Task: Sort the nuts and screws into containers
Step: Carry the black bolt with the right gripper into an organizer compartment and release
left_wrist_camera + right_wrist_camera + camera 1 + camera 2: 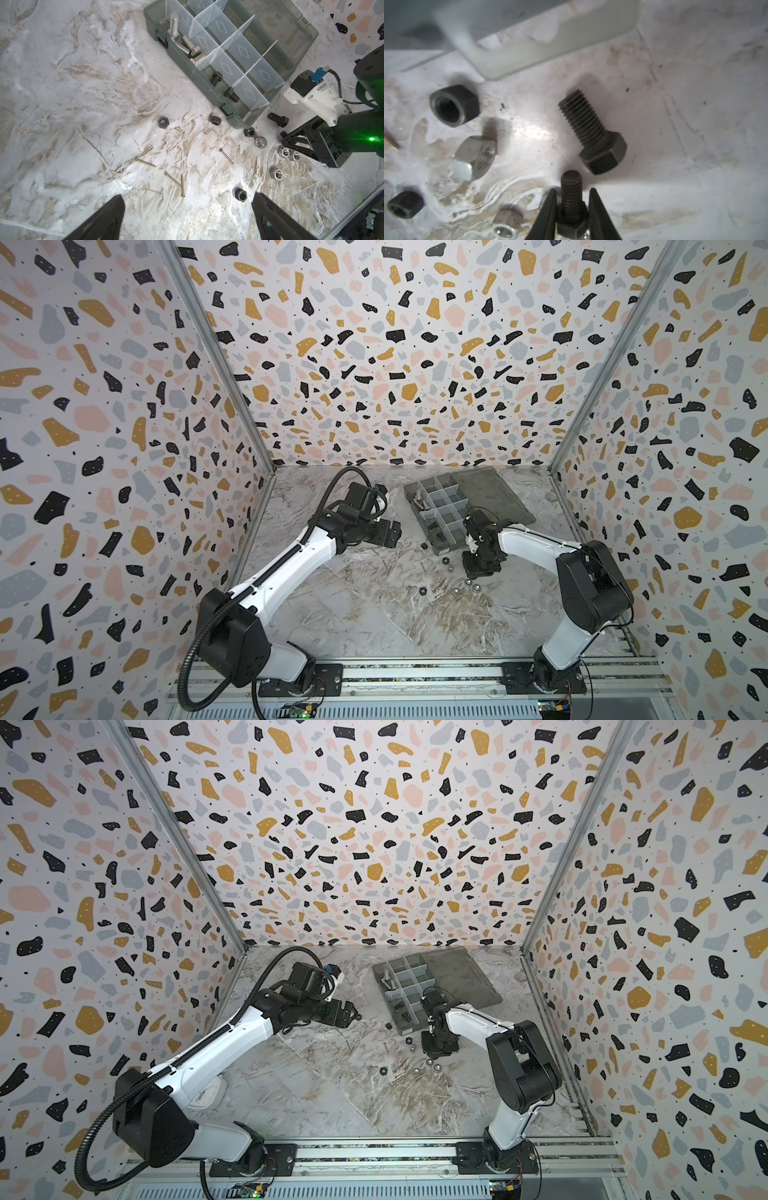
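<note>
readable text: none I can make out | numbers: none | marks: a plain diamond outline [243, 51] on my organiser box [150, 22] compartments [259, 68]

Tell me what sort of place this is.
Probably a robotics lab test cell: terrazzo-print panel walls box in a marble-look tabletop, and the left arm and right arm are mounted on an aluminium rail.

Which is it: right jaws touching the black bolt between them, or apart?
Touching. Right wrist view: the right gripper's jaws press both sides of the black bolt's hex head.
</note>
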`<state>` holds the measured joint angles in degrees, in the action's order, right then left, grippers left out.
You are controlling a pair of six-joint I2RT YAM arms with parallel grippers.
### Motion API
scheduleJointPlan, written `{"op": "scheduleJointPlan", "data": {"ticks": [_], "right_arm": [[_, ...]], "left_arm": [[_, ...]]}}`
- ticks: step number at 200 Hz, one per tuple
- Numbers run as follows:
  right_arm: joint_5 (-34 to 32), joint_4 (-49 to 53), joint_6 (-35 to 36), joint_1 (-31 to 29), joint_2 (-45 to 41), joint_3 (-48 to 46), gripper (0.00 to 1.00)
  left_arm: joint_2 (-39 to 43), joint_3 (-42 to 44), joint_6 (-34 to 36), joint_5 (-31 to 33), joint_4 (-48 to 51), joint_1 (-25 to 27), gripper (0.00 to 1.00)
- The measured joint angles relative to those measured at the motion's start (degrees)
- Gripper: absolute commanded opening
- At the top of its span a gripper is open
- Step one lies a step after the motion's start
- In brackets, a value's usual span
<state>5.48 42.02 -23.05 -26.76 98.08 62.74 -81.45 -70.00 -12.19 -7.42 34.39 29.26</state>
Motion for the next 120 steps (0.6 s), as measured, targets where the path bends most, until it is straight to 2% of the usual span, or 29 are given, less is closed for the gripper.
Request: {"op": "scheduleJointPlan", "data": {"ticks": [65, 120], "right_arm": [[1.8, 4.9, 0.7, 0.0, 1.6, 18.0, 0.15], [3.3, 6.3, 3.1, -0.8, 13.6, 30.8, 0.15]], "left_arm": [[-1.7, -1.2, -0.5, -0.5, -1.3, -0.2, 1.00], [-5.3, -4.5, -1.3, -4.2, -4.0, -0.3, 1.00]]}}
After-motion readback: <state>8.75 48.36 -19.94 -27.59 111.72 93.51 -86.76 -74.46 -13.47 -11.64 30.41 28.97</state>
